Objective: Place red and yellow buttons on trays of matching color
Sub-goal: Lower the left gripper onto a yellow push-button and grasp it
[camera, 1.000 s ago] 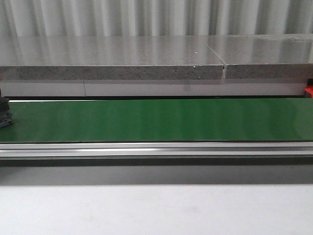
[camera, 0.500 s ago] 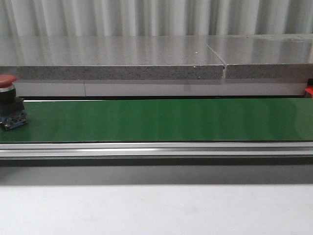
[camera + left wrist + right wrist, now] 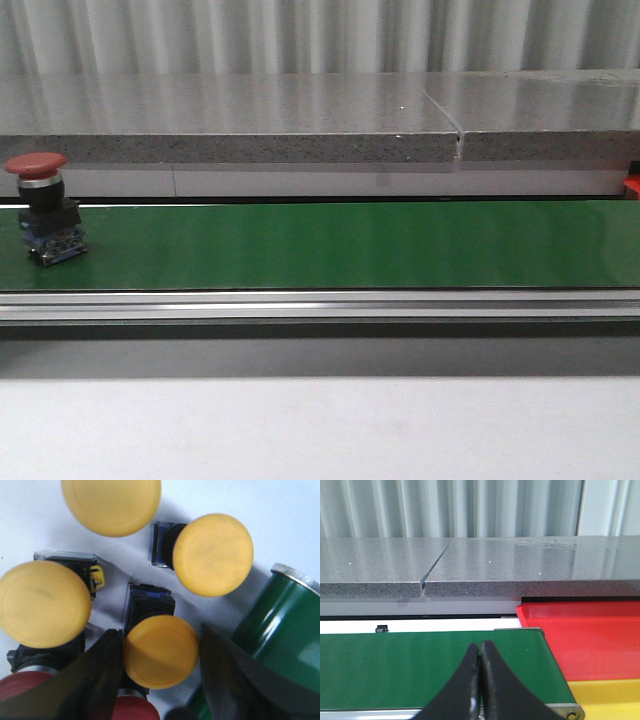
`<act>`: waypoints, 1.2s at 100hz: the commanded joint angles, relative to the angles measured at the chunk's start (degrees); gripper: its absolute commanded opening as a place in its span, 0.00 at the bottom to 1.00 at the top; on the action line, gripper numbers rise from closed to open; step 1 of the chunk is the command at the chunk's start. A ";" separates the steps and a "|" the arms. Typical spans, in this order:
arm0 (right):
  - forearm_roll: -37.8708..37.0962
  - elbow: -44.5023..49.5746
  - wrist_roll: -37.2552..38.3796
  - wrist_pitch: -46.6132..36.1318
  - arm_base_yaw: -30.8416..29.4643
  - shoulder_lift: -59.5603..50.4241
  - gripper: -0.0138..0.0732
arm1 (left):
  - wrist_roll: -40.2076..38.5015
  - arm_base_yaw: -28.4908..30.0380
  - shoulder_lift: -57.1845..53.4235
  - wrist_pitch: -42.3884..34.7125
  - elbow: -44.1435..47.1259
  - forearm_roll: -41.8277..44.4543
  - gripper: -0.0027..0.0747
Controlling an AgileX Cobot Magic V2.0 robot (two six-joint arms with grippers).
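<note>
The front camera sat low and faced straight across the green belt (image 3: 330, 245) toward the grey slab (image 3: 230, 118) behind it. The right wrist camera looked level along the same belt (image 3: 420, 667) and slab, near the belt's end. The left wrist camera pointed down, very close over yellow buttons (image 3: 161, 651).

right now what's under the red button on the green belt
The red button has a silver collar, then a black and blue switch body, which rests on the green belt. The underside of that body is hidden.
</note>
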 commanded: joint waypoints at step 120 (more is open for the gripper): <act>-0.18 -0.92 -0.02 -4.62 -0.25 -0.47 0.08 | 2.99 -3.57 -16.93 4.08 -1.88 -0.80 0.44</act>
